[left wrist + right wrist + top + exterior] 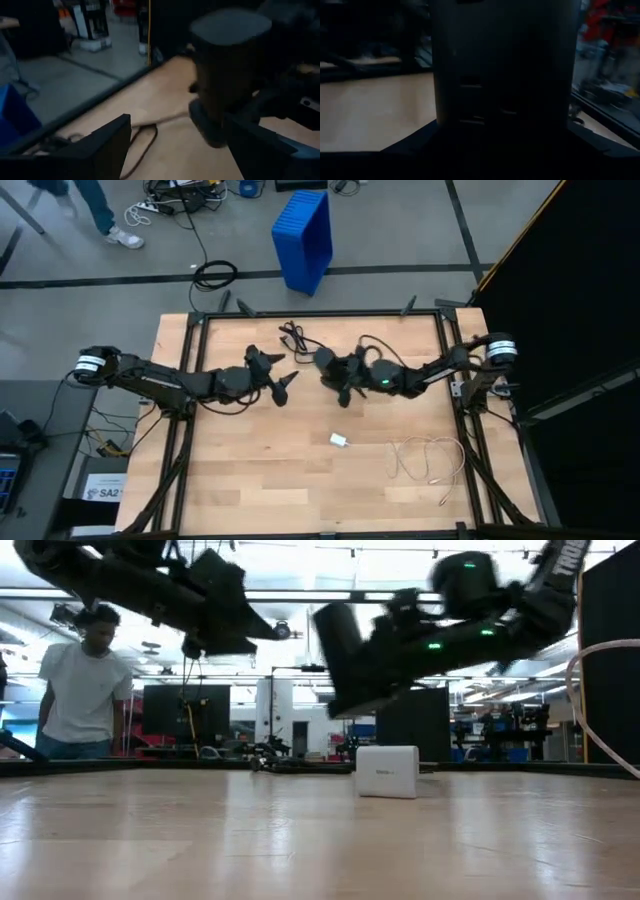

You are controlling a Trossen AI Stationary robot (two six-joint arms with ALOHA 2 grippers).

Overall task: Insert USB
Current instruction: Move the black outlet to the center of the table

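A small white USB charger block (340, 441) (387, 771) rests on its side on the wooden table, nearer than both grippers. A white cable (430, 460) lies in loose loops toward the table's right near corner, and a bit of it shows at the low view's right edge (600, 700). My left gripper (280, 378) (175, 150) hovers open above the table's middle. My right gripper (335, 377) (345, 655) faces it a short way off, also raised, its fingers spread in the high view. The right wrist view is largely filled by a dark slotted block. My right gripper holds this block; my left gripper holds nothing.
A black cable (295, 337) lies tangled near the table's far edge. A black metal frame (320, 313) runs around the table. Beyond the table, a blue bin (303, 240) stands on the floor and a person (85, 680) stands in the room.
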